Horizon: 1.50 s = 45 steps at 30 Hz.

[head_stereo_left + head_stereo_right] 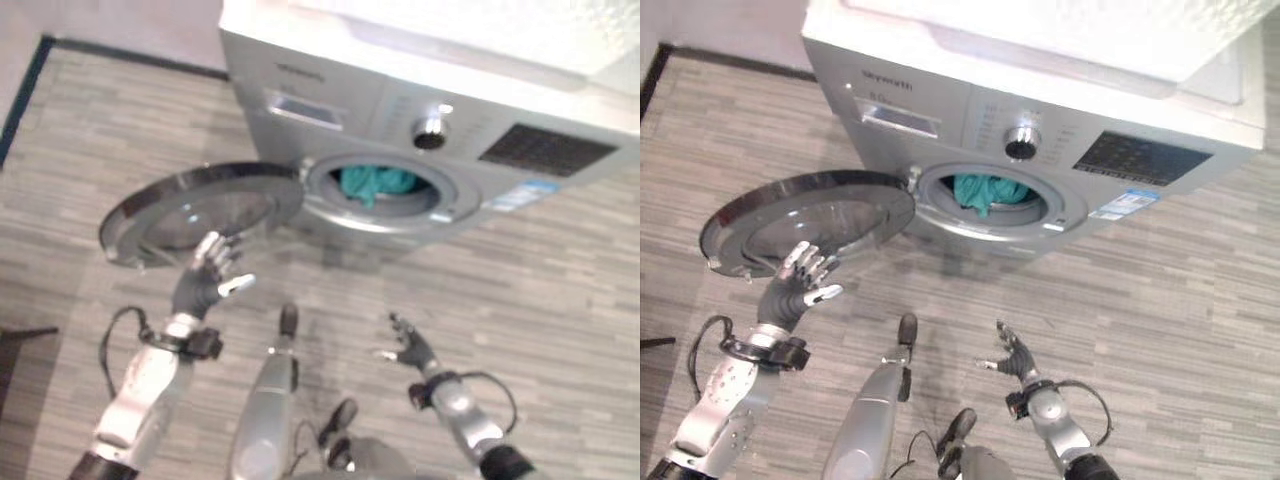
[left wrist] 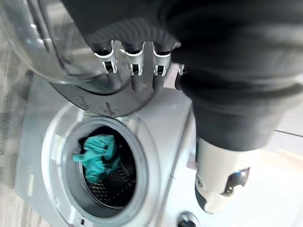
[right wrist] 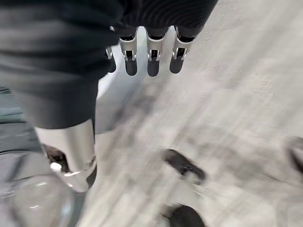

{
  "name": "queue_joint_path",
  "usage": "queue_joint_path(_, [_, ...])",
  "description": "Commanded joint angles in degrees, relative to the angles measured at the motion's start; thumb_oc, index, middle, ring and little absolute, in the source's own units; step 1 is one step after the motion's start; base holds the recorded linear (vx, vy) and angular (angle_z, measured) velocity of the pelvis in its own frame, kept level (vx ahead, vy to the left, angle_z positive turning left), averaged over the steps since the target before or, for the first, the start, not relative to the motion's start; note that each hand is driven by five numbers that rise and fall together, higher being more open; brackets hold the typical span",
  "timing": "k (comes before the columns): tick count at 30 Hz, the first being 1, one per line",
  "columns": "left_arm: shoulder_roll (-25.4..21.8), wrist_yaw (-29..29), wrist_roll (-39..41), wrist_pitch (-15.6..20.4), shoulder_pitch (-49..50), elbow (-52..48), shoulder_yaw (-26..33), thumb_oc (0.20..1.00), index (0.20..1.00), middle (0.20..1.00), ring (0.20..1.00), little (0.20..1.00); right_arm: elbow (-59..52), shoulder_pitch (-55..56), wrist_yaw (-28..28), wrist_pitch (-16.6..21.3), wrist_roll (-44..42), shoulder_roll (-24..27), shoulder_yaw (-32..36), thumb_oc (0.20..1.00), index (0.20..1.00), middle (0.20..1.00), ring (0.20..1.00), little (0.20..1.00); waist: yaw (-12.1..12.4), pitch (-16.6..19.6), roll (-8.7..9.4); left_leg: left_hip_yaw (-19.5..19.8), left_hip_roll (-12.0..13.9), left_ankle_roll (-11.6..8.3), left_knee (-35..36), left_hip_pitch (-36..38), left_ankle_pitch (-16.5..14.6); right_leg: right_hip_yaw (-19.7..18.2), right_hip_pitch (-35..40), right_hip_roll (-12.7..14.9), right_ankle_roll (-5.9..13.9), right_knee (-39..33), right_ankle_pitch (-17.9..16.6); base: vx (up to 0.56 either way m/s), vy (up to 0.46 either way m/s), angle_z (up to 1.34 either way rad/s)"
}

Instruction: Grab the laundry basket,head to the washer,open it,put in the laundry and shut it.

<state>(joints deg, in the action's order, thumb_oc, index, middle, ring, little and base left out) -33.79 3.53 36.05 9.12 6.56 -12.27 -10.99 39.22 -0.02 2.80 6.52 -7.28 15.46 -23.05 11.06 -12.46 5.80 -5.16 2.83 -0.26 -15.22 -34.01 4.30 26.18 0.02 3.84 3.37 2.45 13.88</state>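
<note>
Now door (image 1: 195, 212) hangs wide open, teal laundry (image 1: 375, 183) already in washer (image 1: 420, 110) drum. Left hand (image 1: 208, 272) open-fingered, at door's rim; right hand (image 1: 410, 345) open, idle. I judge door rigid, light-swinging: push on rim, not glass.

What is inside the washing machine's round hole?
Inside the washer drum sits a crumpled teal cloth, lying on the dark perforated drum wall. The door hangs open beside the left hand. Deeper in, the drum is dark; anything under the cloth is hidden.
</note>
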Motion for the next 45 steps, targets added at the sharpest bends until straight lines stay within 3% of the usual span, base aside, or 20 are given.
queue_joint_path(1, [0.3,-1.4,-2.2,0.6,1.0,0.6,-1.4,1.000,1.000,1.000,1.000,1.000,1.9,2.2,-1.6,-0.1,-0.2,-1.6,-0.5,1.000,1.000,1.000,1.000,1.000,0.0,3.3,-2.19,-0.4,3.5,-3.59,10.3,4.8,9.5,-3.0,-3.4,-0.9,-3.60,9.9,4.5,0.00,-0.023,-0.05])
queue_joint_path(6, [2.7,-1.8,-2.7,-0.7,-0.1,2.3,-2.7,1.000,1.000,1.000,1.000,1.000,9.9,1.6,-1.5,-0.9,0.1,-4.5,-1.1,1.000,1.000,1.000,1.000,1.000,0.4,4.7,-3.23,0.7,4.6,-4.50,13.3,9.5,11.3,-3.2,-0.1,-2.1,-3.98,10.2,5.2,-0.02,-0.037,0.03])
queue_joint_path(12, [5.2,-1.8,-2.1,-1.6,-0.6,3.8,-4.0,1.000,1.000,1.000,1.000,1.000,11.6,0.4,-1.1,-0.9,0.0,-5.5,-1.8,1.000,1.000,1.000,1.000,1.000,0.8,4.5,-4.60,2.2,6.6,-6.02,16.4,13.0,14.4,-4.8,2.0,-4.5,-4.93,11.0,5.9,-0.10,-0.071,-0.04])
queue_joint_path(13, [6.7,-2.1,-1.9,-2.3,-0.5,4.5,-4.6,1.000,1.000,1.000,1.000,1.000,11.8,-0.5,-0.9,-1.0,0.1,-5.5,-2.1,1.000,1.000,1.000,1.000,1.000,1.6,4.3,-6.06,2.2,8.4,-6.31,17.2,13.1,16.9,-4.6,3.0,-6.5,-5.29,9.6,4.4,-0.25,-0.102,-0.08])
queue_joint_path(18, [8.4,-2.6,-2.2,-2.8,-0.7,5.5,-5.2,1.000,1.000,1.000,1.000,1.000,11.6,-1.2,-0.6,-1.3,-0.1,-4.9,-2.1,1.000,1.000,1.000,1.000,1.000,1.6,3.3,-6.49,0.3,9.3,-8.00,15.9,12.8,19.1,-4.0,5.5,-7.7,-5.53,5.3,2.6,-0.15,-0.089,0.12])
queue_joint_path(20, [8.6,-2.5,-2.2,-2.8,-0.9,5.4,-5.1,1.000,1.000,1.000,1.000,1.000,11.1,-1.4,-0.7,-1.4,-0.3,-4.6,-2.2,1.000,1.000,1.000,1.000,1.000,1.1,3.1,-5.58,0.1,9.0,-8.86,14.6,13.1,18.0,-4.4,6.0,-7.1,-5.68,4.3,2.8,-0.11,-0.074,0.15])
queue_joint_path(22, [9.2,-2.6,-2.2,-3.0,-1.2,5.3,-5.1,1.000,1.000,1.000,1.000,1.000,10.3,-1.2,-1.2,-1.8,0.0,-4.0,-2.9,1.000,1.000,1.000,1.000,1.000,0.3,3.3,-4.01,1.1,9.4,-6.61,7.2,14.6,12.3,-4.4,5.2,-5.3,-5.35,2.5,0.2,-0.19,0.003,0.19])
queue_joint_path(24, [9.3,-2.7,-2.3,-3.0,-1.6,5.4,-5.4,1.000,1.000,1.000,1.000,1.000,10.7,-0.9,-1.5,-1.9,0.0,-4.1,-3.0,1.000,1.000,1.000,1.000,1.000,-0.5,3.9,-3.01,3.2,10.5,-5.78,1.4,15.9,8.6,-4.4,4.8,-3.6,-5.06,1.7,-1.3,-0.10,0.049,-0.07])
queue_joint_path(25, [9.3,-2.7,-2.3,-3.0,-1.6,5.4,-5.5,1.000,1.000,1.000,1.000,1.000,10.7,-0.9,-1.5,-1.9,0.0,-4.1,-3.0,1.000,1.000,1.000,1.000,1.000,-0.4,3.7,-3.35,2.6,10.7,-4.95,1.4,15.4,9.6,-3.6,4.4,-3.6,-5.07,1.7,-2.4,-0.01,0.046,-0.41])
queue_joint_path(26, [9.5,-2.9,-2.3,-3.1,-1.5,5.4,-5.6,1.000,1.000,1.000,1.000,1.000,10.8,-0.6,-1.6,-1.9,0.1,-4.1,-2.9,1.000,1.000,1.000,1.000,1.000,-0.9,4.6,-2.88,3.3,11.1,-5.49,1.2,17.6,6.9,-4.2,4.8,-3.1,-4.57,1.1,-1.8,-0.03,0.108,-0.31])
queue_joint_path(28, [9.8,-3.2,-2.3,-3.4,-1.0,5.2,-5.9,1.000,1.000,1.000,1.000,1.000,11.5,0.5,-1.8,-2.1,0.6,-4.3,-2.5,1.000,1.000,1.000,1.000,1.000,-2.0,6.6,-3.76,1.3,12.6,-5.05,5.7,24.9,5.8,-2.9,4.4,-2.6,-3.57,-0.1,-3.8,0.07,0.137,0.14])
queue_joint_path(31, [10.3,-3.5,-2.9,-3.5,-0.8,5.5,-6.1,1.000,1.000,1.000,1.000,1.000,12.5,2.6,-2.0,-2.2,0.9,-4.4,-1.0,1.000,1.000,1.000,1.000,1.000,-3.6,8.7,-5.05,-0.9,12.1,-6.60,12.3,28.1,7.5,-1.8,5.6,-2.1,-2.44,-1.7,-5.0,0.10,0.143,0.29])
queue_joint_path(41, [10.5,-3.6,-4.1,-3.3,-0.2,6.2,-5.4,1.000,1.000,1.000,1.000,1.000,17.3,1.7,-1.9,-2.7,1.3,-6.7,-1.5,1.000,1.000,1.000,1.000,1.000,-3.1,10.0,-6.97,-2.1,10.6,-7.37,16.6,30.6,8.7,-0.6,7.8,-1.2,-1.75,-2.9,-5.7,0.02,0.049,0.22])
queue_joint_path(45, [9.8,-2.2,-7.3,-2.2,-0.1,4.5,-2.5,1.000,1.000,1.000,1.000,1.000,19.0,1.9,-1.7,-2.8,1.6,-6.9,-1.2,1.000,1.000,1.000,1.000,1.000,-2.8,10.6,-7.73,-2.3,10.4,-7.95,17.7,30.1,10.3,0.0,8.0,-1.2,-1.34,-3.9,-6.3,0.00,0.000,0.00])
